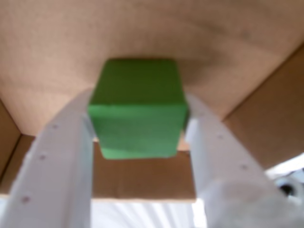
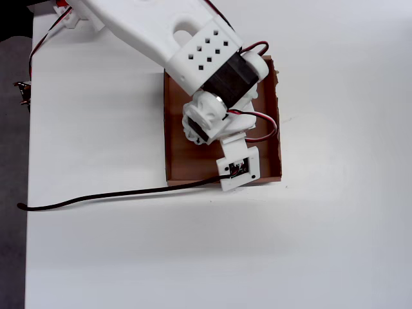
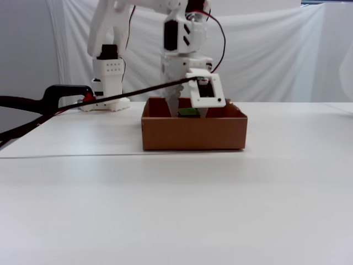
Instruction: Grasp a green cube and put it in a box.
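Observation:
In the wrist view the green cube (image 1: pixel 137 111) sits between my two white fingers (image 1: pixel 61 156), which press on its left and right sides. My gripper (image 1: pixel 140 108) is shut on it and holds it over the brown floor of the box (image 1: pixel 57 57). In the fixed view the gripper (image 3: pixel 187 114) reaches down into the box (image 3: pixel 193 132), and the top of the cube (image 3: pixel 188 112) shows just above the near wall. In the overhead view the arm (image 2: pixel 212 77) covers the gripper and the cube; only the box (image 2: pixel 175 138) shows around it.
A black cable (image 2: pixel 96 196) runs from the wrist camera (image 2: pixel 239 168) leftward across the white table. A black clamp (image 3: pixel 60 94) and the arm's base (image 3: pixel 107 83) stand at the back left. The table's left edge (image 2: pixel 29 161) meets grey floor.

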